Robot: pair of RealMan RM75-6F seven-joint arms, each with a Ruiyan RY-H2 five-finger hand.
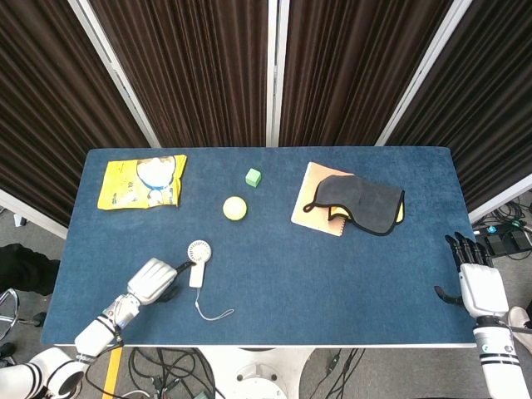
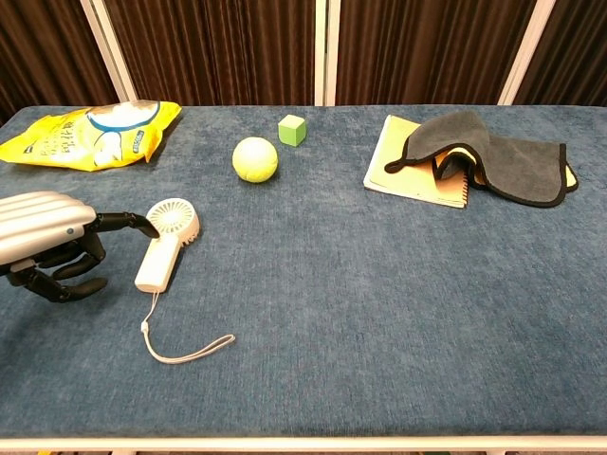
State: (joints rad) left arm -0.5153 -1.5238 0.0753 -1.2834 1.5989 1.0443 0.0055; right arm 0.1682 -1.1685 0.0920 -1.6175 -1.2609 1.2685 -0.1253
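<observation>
Spanning blue felt table (image 1: 274, 249), dark curtains (image 1: 199, 66) behind.

yellow bag (image 2: 90, 135): you can see printing and a picture on its front, but the letters are too small and blurred to read in both views.
white fan (image 2: 168, 242): you find no readable label on it.
notebook (image 2: 410, 175): no text can be read.
</observation>
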